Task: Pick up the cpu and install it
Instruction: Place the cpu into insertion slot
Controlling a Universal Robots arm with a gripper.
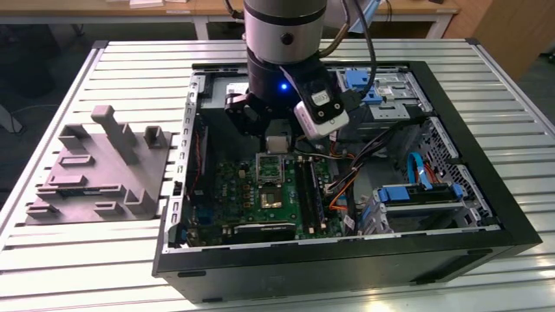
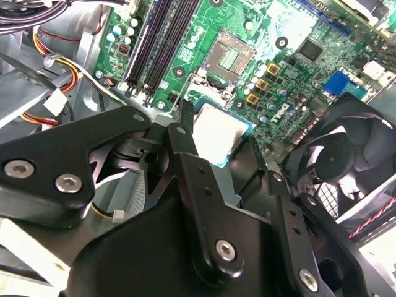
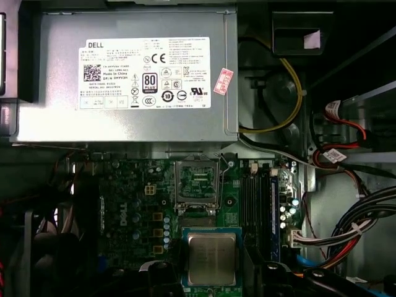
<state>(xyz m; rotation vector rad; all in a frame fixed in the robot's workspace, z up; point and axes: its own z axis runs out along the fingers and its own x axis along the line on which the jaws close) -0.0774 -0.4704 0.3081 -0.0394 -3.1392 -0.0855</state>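
the claw (image 1: pixel 275 142) is clenching the cpu (image 3: pixel 211 258) by its edges, black fingers (image 2: pixel 185 148) pressing on opposite sides, and is holding it silvery side up over the green motherboard (image 3: pixel 133 204). the empty cpu socket (image 3: pixel 198 185) is lying open just beyond the chip, memory slots (image 3: pixel 257 198) running beside it. farther on, the grey power supply (image 3: pixel 124 68) is sitting inside the black computer case (image 1: pixel 347 266). outside it, the grey moulded tray (image 1: pixel 95 169) is resting on the slatted worktop (image 1: pixel 529 162).
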